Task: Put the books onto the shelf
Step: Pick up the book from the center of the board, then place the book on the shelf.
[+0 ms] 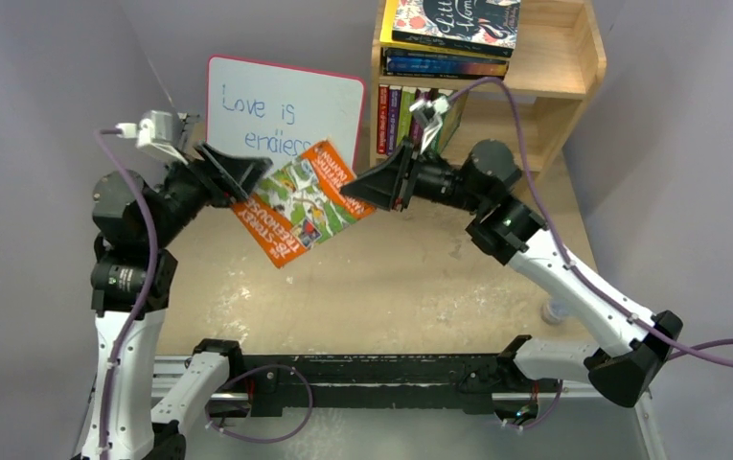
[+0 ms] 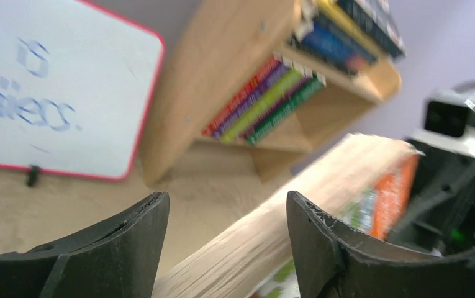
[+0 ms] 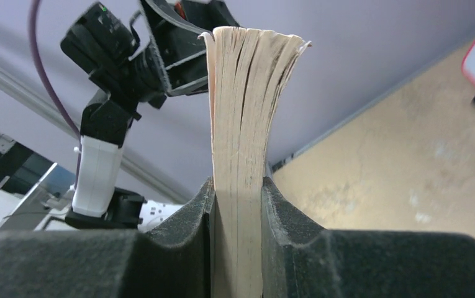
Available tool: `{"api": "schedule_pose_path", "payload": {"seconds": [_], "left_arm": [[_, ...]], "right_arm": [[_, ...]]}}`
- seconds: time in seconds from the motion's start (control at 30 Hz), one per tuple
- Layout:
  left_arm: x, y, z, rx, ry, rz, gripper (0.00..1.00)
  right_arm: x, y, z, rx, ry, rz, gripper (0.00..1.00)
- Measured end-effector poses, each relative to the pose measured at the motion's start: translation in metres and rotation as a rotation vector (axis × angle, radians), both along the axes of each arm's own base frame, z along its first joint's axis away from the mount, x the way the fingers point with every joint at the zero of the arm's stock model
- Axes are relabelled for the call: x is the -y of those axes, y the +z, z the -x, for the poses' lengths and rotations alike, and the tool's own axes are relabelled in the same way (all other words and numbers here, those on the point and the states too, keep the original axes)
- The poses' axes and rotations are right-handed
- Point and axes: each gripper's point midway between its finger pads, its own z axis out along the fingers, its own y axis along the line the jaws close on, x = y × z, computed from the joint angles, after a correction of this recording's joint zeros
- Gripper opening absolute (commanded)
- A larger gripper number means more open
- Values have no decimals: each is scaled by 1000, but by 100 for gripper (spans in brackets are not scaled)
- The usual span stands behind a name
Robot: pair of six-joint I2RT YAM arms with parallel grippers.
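Two black claws meet over the middle of the beige speckled worktop [image 1: 420,278], one at each end of a thin paperback with an orange border and a green illustrated cover [image 1: 301,201], which hangs in the air, tilted, clear of the surface. We see our right claw [image 3: 237,205] clamped on that orange paperback: in the right wrist view both pads press flat against the cream page block, which stands upright between them and fans slightly at its far edge. Our left claw [image 2: 225,233] stands apart; in the left wrist view its two fingers [image 2: 129,236] are spread wide, the book's page edge runs through the gap near the right-hand finger, and we cannot tell whether it touches that finger.

Behind, against the lilac wall, stands the small two-tier light wooden shelf [image 1: 573,72]. Its upper tier carries a flat stack of paperbacks [image 1: 450,43], the floral-covered one on top. Its lower tier holds a row of upright books [image 1: 410,115] with red, purple and green spines, packed at the left end. Left of the shelf leans a pink-edged whiteboard [image 1: 281,115] with blue handwriting.
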Motion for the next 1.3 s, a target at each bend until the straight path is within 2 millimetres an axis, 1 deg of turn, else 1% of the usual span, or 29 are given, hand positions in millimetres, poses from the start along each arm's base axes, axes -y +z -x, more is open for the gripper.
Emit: {"api": "schedule_pose_path", "payload": {"seconds": [0.03,0.07,0.1,0.13,0.17,0.23,0.27,0.33,0.4,0.47,0.57,0.63,0.7,0.8,0.83,0.93,1.0,1.1,1.2,1.3], "left_arm": [[-9,13,-5,17,62,-4,70],[-18,26,-7,34,124,-2,71],[-25,36,-8,48,173,0,71],[-34,49,-7,70,227,4,72],[-43,62,-5,96,278,10,72],[-58,87,3,157,364,29,73],[-63,96,7,181,395,39,73],[-76,116,22,240,460,67,73],[-85,132,37,292,504,91,74],[-93,146,50,344,543,117,74],[-99,159,61,389,571,150,74],[-98,161,61,394,569,169,74],[-97,158,55,384,559,184,74],[-89,149,40,349,525,203,74],[-86,145,34,336,511,204,74],[-75,129,11,277,464,207,74],[-70,116,-4,230,443,205,74],[-65,101,-16,181,423,204,74],[-62,90,-25,146,411,202,74],[-59,84,-29,128,400,202,73]], "right_arm": [[4,26,-1,57,-24,-14,0],[4,33,-1,71,-29,-21,0],[6,46,-3,99,-44,-25,0],[8,65,-4,135,-59,-34,0],[9,81,-7,172,-79,-43,0],[12,105,-13,225,-122,-53,0],[15,117,-17,249,-148,-56,0],[21,135,-29,284,-201,-58,0],[30,148,-45,301,-253,-57,0],[39,160,-64,313,-315,-59,0],[61,175,-103,324,-425,-58,0],[74,182,-123,324,-483,-62,0],[89,186,-139,315,-530,-72,0],[115,191,-158,295,-599,-94,0],[122,193,-162,292,-617,-104,0],[151,206,-173,293,-677,-155,0],[174,216,-179,294,-713,-201,0],[205,228,-187,287,-750,-262,0],[233,229,-198,247,-755,-317,0],[252,214,-213,162,-750,-348,0]]}}
